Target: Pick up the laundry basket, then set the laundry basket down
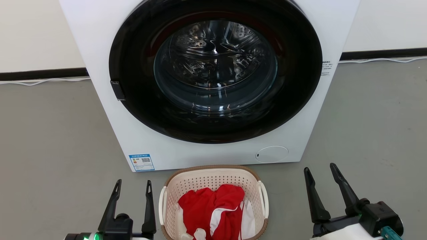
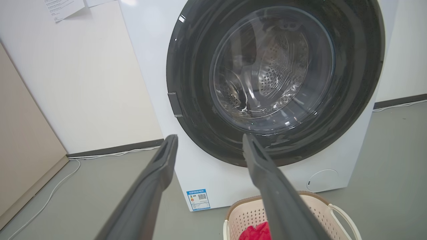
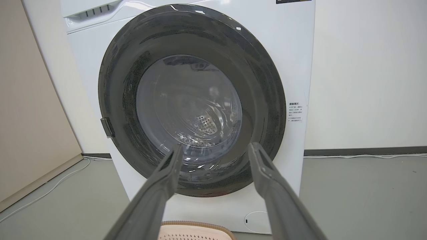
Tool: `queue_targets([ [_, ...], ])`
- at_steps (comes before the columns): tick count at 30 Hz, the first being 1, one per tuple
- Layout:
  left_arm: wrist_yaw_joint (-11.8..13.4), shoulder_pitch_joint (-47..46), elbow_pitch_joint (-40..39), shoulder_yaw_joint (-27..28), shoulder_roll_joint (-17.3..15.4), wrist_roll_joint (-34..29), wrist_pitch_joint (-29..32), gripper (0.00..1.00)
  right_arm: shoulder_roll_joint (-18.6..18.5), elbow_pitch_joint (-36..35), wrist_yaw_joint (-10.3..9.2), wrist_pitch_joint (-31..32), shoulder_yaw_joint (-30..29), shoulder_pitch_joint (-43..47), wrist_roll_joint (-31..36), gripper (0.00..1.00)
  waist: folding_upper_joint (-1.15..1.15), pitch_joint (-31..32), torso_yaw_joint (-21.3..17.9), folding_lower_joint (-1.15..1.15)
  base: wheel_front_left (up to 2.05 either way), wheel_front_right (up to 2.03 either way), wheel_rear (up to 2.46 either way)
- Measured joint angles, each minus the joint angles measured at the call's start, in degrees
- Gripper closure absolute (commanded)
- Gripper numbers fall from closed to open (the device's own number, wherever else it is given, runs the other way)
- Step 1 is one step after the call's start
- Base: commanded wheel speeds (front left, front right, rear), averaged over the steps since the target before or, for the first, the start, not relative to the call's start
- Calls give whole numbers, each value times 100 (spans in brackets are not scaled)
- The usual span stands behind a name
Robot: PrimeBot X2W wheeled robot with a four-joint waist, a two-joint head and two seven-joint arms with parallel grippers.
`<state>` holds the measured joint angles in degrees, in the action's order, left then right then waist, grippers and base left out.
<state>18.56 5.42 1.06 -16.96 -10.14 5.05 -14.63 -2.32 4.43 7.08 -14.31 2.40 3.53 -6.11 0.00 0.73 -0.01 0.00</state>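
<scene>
The laundry basket [image 1: 213, 178], cream with perforated walls, a brown rim and white side handles, stands on the grey floor just in front of the washing machine. Red and white clothes [image 1: 213, 211] lie in it. My left gripper [image 1: 133, 183] is open to the left of the basket, apart from it, fingers empty. To the basket's right, farther off, my right gripper [image 1: 320, 168] is open and empty too. The left wrist view has the basket [image 2: 247, 213] at the bottom right, past the open left gripper [image 2: 210, 138]. In the right wrist view its rim [image 3: 196, 225] peeks between the right gripper [image 3: 217, 148] fingers.
A white front-loading washing machine [image 1: 150, 146] with a shut dark round door [image 1: 215, 70] stands close behind the basket. Grey floor [image 1: 50, 150] lies on both sides. A white cable [image 1: 40, 81] runs along the wall's dark skirting. A beige panel [image 2: 23, 150] stands at the far left.
</scene>
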Motion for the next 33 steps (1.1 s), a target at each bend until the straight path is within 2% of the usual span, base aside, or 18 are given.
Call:
queue_targets([
  [23, -144, 10, -7, 157, 146, -130, 0, 0, -1, -12, 0, -1, -3, 2, 0, 0, 0, -85, 4, 0, 0, 0, 0],
  [29, -235, -9, -27, 238, 208, -124, 0, 0, -1, 36, 0, -2, -1, -54, -1, 0, 0, -342, 6, 0, 0, 0, 0],
  [33, -330, -252, 32, 332, 312, -33, 0, 0, -7, 209, 0, -3, -37, -425, 64, 0, 0, -661, 23, 0, 0, 0, 0],
])
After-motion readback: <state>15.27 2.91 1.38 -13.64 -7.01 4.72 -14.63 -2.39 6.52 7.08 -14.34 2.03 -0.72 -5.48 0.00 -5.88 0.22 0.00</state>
